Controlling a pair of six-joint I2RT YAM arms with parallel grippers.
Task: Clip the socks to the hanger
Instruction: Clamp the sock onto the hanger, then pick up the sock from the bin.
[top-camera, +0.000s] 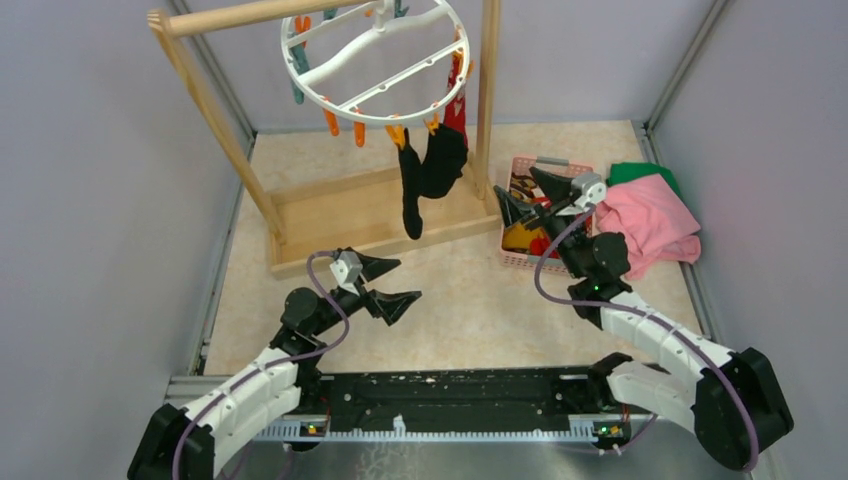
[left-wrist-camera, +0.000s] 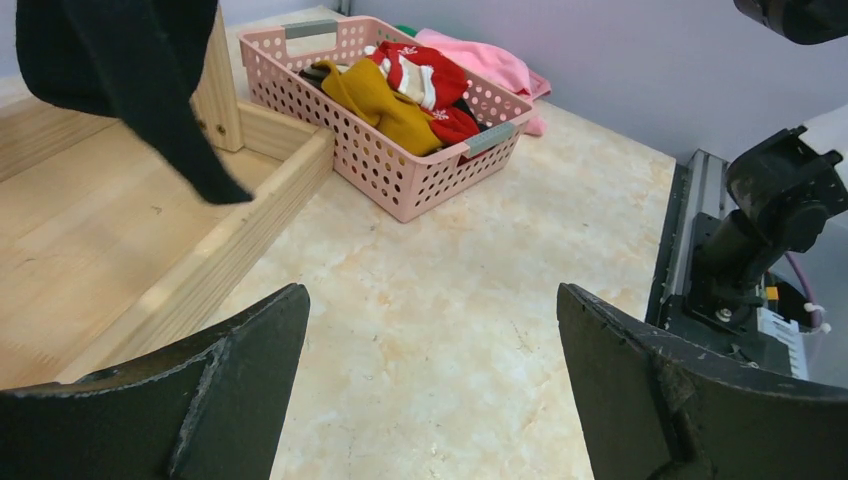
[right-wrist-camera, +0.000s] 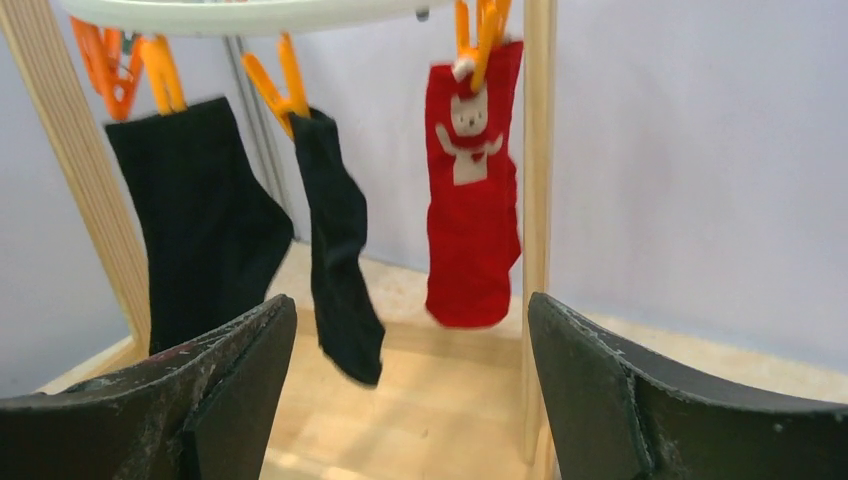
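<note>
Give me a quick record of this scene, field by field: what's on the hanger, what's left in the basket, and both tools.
on hanger: two black socks, one red sock with a white figure, on orange clips
in pink basket: yellow sock, red-and-white socks
left tool: open, empty, near the wooden rack
right tool: open, empty, by the basket
</note>
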